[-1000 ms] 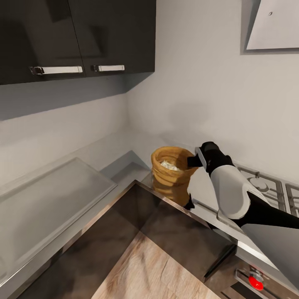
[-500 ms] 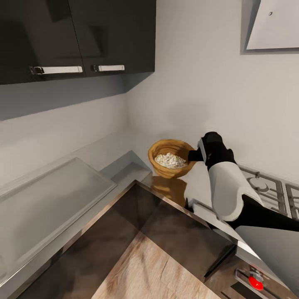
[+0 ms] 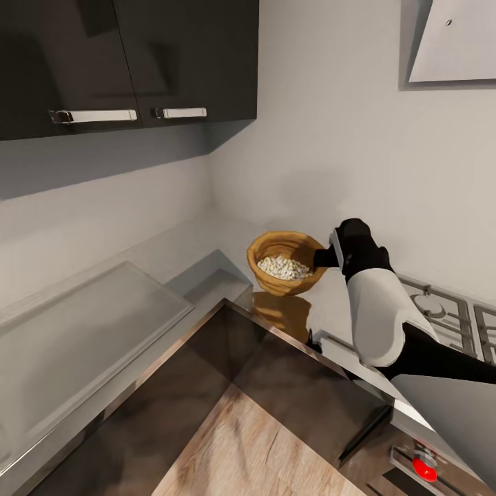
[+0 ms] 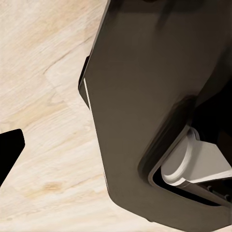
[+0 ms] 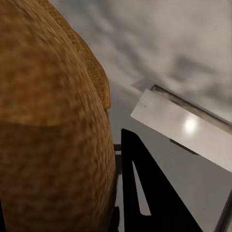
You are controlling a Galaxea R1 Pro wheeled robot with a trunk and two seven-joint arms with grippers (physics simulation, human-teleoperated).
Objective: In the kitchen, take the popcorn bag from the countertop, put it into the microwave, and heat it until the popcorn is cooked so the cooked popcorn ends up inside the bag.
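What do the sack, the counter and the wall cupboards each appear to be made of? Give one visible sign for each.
Sack: coarse woven cloth, perhaps burlap; a rough tan weave shows in the right wrist view.
Counter: probably polished steel; it mirrors the sack.
Wall cupboards: dark smooth panels, material unclear, with shiny metal-looking handles.

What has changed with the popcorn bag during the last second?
The right hand, gripping the rim of the popcorn bag, lifted it off the countertop and tilted its mouth towards the camera, showing the popcorn. The view, cabinets and hob stayed as they were.
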